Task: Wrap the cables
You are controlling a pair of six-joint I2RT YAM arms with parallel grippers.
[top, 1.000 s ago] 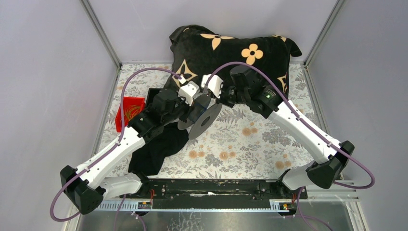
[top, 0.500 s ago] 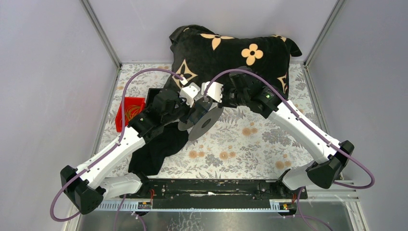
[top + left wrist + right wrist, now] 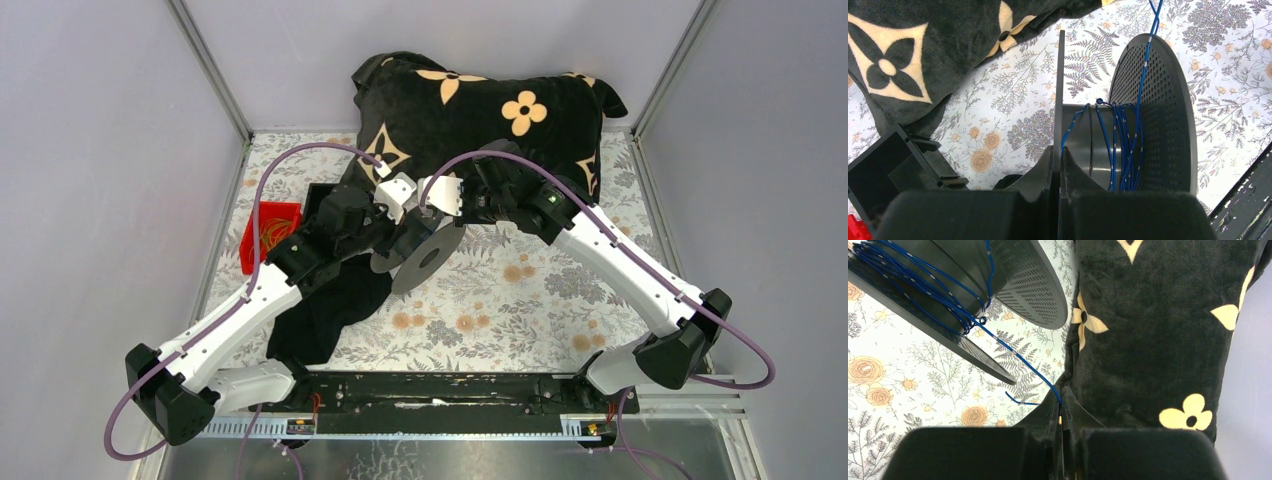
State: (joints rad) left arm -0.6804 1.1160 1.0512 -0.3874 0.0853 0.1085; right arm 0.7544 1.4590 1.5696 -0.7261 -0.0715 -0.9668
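A: While the spool (image 3: 428, 255) has barely shifted in the top view, what has moved?

B: The right arm (image 3: 600, 245). Its wrist has slid in over the spool's far rim, closer than a moment ago. The left arm (image 3: 300, 265) has stayed put on the spool's near-left side. I read that as 1 more turn being laid, so the wrap is under way, not finished. The cables are too fine to see from up here.

A: And the spool itself?

B: It is held clear of the desk (image 3: 520, 300), just in front of the black pillow (image 3: 480, 100), with its discs tipped on a slant.

A: Left wrist view?

B: The left jaws are clamped tight on the thin edge of 1 spool disc. The cables (image 3: 1118, 145) sit as several blue loops round the hub, between the 2 discs, mostly bunched toward the perforated disc. The hub's axis runs across the picture and the loops cross it nearly square. 1 strand leaves the hub and climbs straight out past the perforated disc's rim.

A: Right wrist view?

B: The right jaws are pinched shut on that strand. Here the cables (image 3: 1020, 357) run in a straight line from the loops on the hub down to the jaws. The strand's long axis points away from the spool toward the pillow. A short loose tail curls just beside the jaws, on the spool side.
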